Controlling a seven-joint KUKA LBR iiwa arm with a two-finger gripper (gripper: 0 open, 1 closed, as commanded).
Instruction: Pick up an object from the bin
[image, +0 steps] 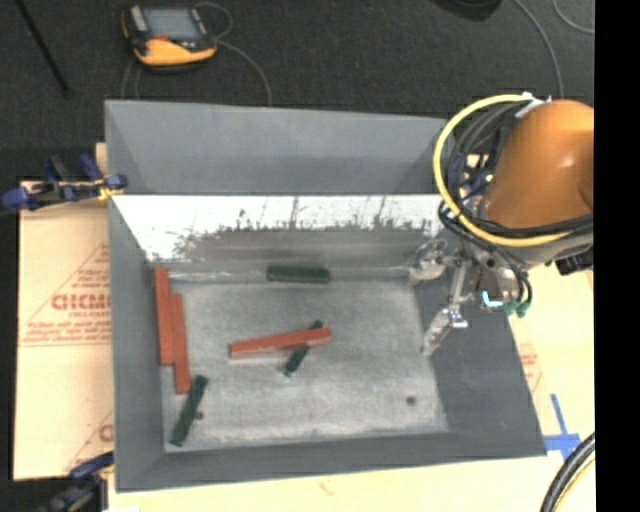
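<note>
In the camera view, your gripper (440, 325) hangs at the right side of the bin (270, 160), where the sloping right wall meets the floor, below the arm's orange cover (540, 165). You cannot tell from here whether it is released or clenched. Nothing shows in its grasp, and the patch of floor under it is bare.

The nearest sizeable thing is the red-brown bar (280, 345) in the middle of the floor, well apart from the gripper, to the view's left. It lies flat with its long axis running nearly left to right and its right end tipped slightly toward the back wall. A short dark green stick (296, 360) crosses or touches it near that right end.

The bar looks stiff and light, probably with smooth, hard faces, so it may slip or pivot if you pinch it near an end. Take it across its narrow width, near mid-length and left of the green stick.

Other choices lie farther off:
- A dark green block (297, 273) lies along the foot of the back wall.
- A pair of red bars (170, 325) lies side by side against the left wall, pointing front to back.
- Another green stick (188, 408) lies tilted in the front-left corner.

All of these sit close to walls, which likely leaves you little room.
</note>
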